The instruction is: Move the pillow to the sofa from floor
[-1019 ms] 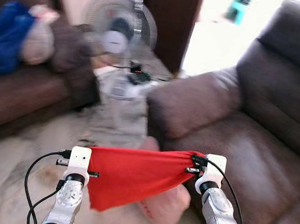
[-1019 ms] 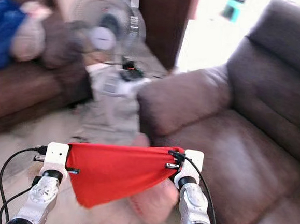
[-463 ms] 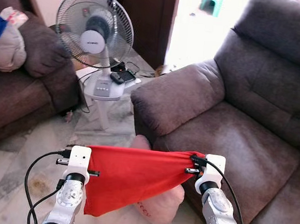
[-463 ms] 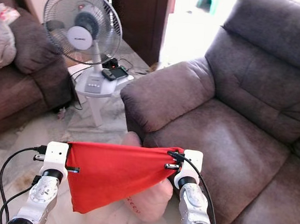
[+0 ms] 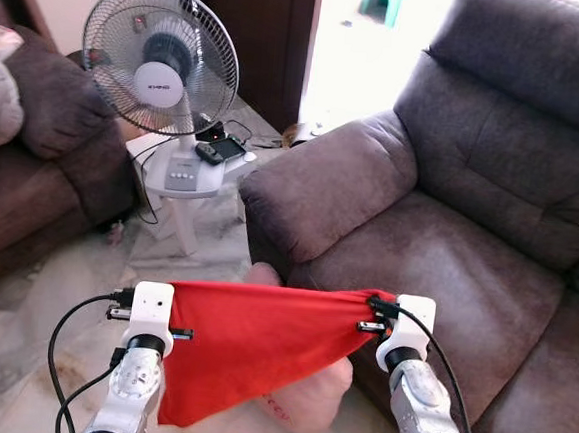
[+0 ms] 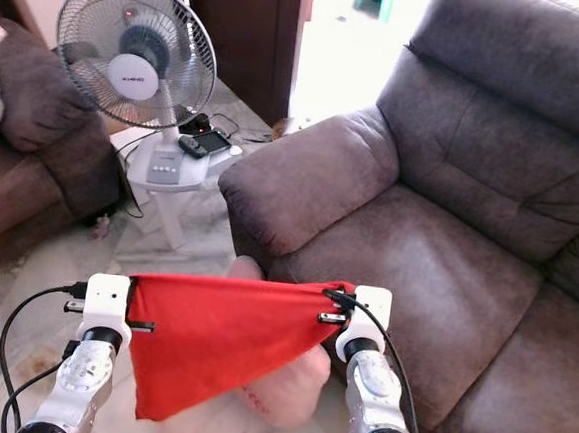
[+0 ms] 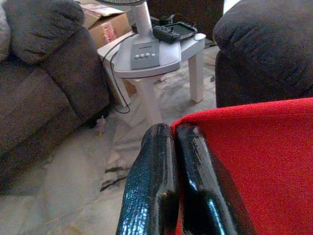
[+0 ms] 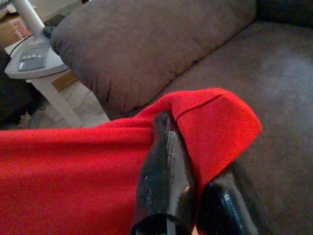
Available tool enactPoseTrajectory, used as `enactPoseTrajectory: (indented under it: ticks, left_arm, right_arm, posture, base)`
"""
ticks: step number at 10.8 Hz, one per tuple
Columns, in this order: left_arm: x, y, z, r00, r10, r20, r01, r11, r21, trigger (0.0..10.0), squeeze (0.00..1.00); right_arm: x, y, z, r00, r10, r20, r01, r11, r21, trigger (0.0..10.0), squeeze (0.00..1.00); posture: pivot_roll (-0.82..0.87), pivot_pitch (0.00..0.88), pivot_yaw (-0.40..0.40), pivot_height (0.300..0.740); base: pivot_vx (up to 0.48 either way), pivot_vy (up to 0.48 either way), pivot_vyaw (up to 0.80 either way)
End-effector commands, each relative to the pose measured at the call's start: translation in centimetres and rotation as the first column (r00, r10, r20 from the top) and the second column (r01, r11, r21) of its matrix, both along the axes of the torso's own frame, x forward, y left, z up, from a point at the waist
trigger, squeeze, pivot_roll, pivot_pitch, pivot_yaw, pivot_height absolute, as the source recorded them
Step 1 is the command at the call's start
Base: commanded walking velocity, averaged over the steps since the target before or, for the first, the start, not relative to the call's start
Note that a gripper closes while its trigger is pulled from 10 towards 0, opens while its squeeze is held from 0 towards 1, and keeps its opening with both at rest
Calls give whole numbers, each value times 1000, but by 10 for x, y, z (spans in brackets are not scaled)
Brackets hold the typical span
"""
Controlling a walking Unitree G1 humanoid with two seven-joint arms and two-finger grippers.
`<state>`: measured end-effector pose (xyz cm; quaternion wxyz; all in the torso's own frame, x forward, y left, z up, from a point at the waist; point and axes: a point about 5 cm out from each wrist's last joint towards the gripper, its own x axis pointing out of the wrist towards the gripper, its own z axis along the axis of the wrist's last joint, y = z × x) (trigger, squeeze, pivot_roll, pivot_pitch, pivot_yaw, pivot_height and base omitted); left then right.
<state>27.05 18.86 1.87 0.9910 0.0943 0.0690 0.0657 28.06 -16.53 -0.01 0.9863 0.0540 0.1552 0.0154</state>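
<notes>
Well, the job is about halfway: the red pillow [image 5: 259,345] is off the floor, stretched between the two hands. The left hand [image 7: 172,142] is pinched tight on one top corner and the right hand [image 8: 188,147] is clamped on the other, so the cloth sags below them. Something pale pink shows behind it, moving along with me. The sofa [image 5: 447,259] stands just ahead and to the right, its seat bare. I'd say what's left is to carry the pillow over the seat and let go.
</notes>
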Motion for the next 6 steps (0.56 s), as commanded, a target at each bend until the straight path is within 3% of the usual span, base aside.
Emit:
enactPoseTrajectory:
  ticks: [1, 2, 4, 6]
  left_arm:
    - [2, 20, 10, 995, 83, 50, -84, 996, 18, 10000, 0]
    - [1, 20, 8, 995, 92, 43, -93, 996, 6, 10000, 0]
    - [1, 20, 9, 994, 102, 47, -101, 995, -12, 10000, 0]
    - [2, 20, 10, 994, 92, 53, -92, 996, 9, 10000, 0]
  right_arm:
    - [4, -25, 9, 994, -105, 42, 106, 994, -22, 10000, 0]
    - [4, -25, 9, 994, -105, 41, 106, 994, -23, 10000, 0]
    - [5, -25, 9, 994, -102, 39, 103, 994, -26, 10000, 0]
    - [6, -25, 9, 994, -99, 39, 100, 995, -25, 10000, 0]
  posture:
    - [76, 55, -57, 740]
    - [76, 55, -57, 740]
    - [76, 54, -61, 740]
    - [78, 54, -61, 740]
  base:
    - [0, 0, -700]
    - [0, 0, -700]
    - [0, 463, -697]
    - [0, 0, -694]
